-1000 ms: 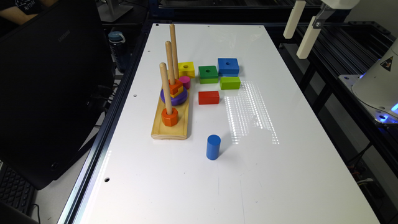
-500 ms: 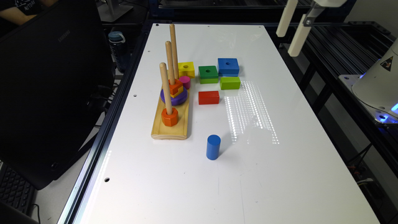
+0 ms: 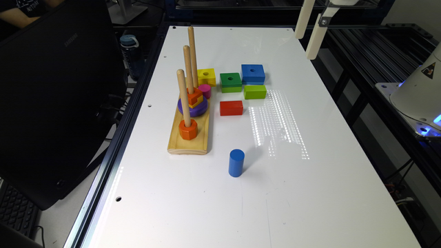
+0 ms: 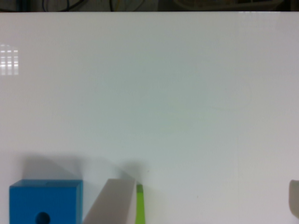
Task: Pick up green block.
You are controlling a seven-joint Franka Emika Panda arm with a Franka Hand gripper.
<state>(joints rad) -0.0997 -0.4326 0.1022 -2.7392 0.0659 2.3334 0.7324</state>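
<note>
The gripper [image 3: 310, 34] hung high above the far edge of the table [image 3: 310, 193], its fingers [image 4: 112, 203] set well apart and holding nothing. The step in hand was judged to be the approach: carry the gripper toward the table's middle, centre it over the block's round hole, align the jaws with two opposite flat sides, then descend. The green block [image 3: 231, 82] lay well apart from the fingers, between the yellow block [image 3: 206, 76] and blue block [image 3: 253, 73].
</note>
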